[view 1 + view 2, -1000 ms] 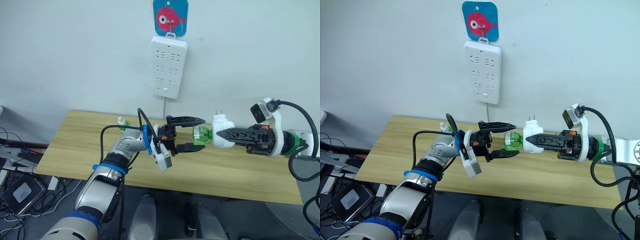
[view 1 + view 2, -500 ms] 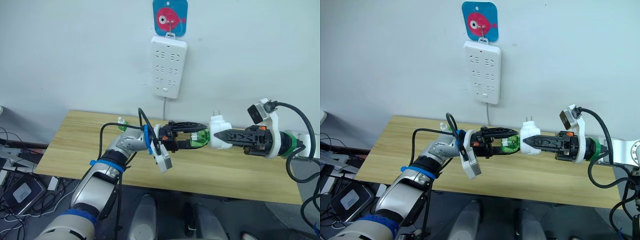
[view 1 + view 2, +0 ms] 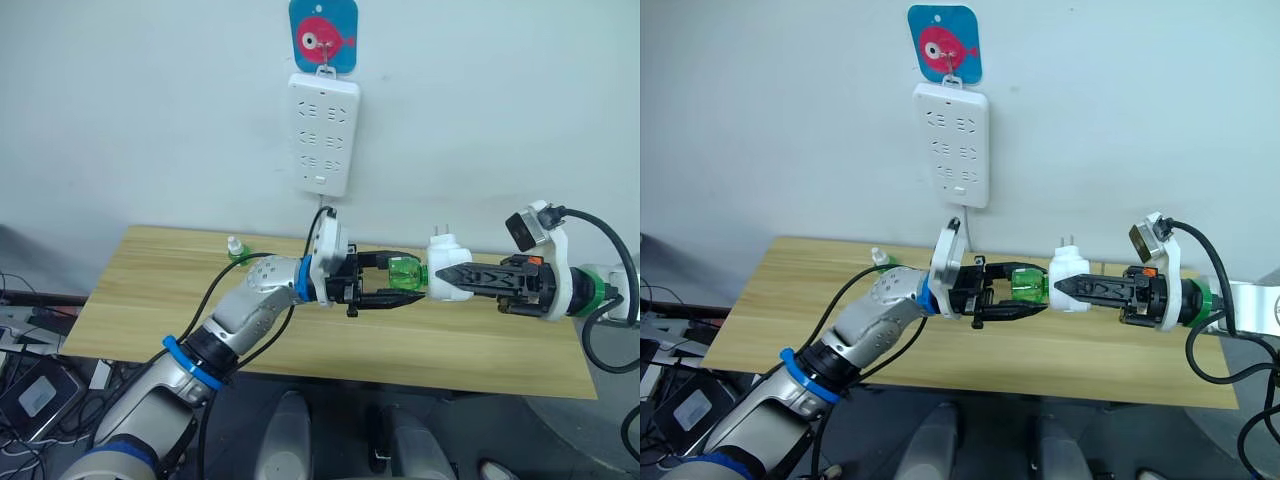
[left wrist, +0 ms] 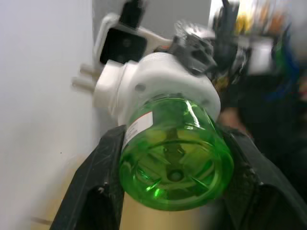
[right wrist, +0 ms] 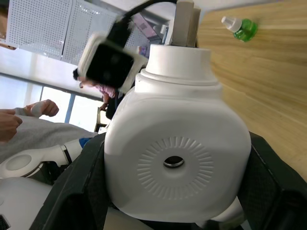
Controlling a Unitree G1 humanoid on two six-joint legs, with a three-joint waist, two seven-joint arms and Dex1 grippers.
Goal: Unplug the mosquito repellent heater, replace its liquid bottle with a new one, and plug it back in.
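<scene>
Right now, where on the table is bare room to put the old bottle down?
The table is bare along its front edge and its left end, apart from the spare bottle near the back edge. The middle is crowded above by both grippers holding the heater and green bottle.

- 1 mosquito repellent heater (image 3: 447,268) — white, two prongs up
- 2 green liquid bottles: one (image 3: 404,273) at the heater's 9 o'clock, one with a white cap (image 3: 236,249) on the table
- 2 grippers: left (image 3: 392,281), right (image 3: 446,277)
- 1 power strip (image 3: 323,133) on the wall
- 1 fish hook plate (image 3: 322,36) — at the strip's 12 o'clock
- 1 wooden table (image 3: 150,290)
</scene>
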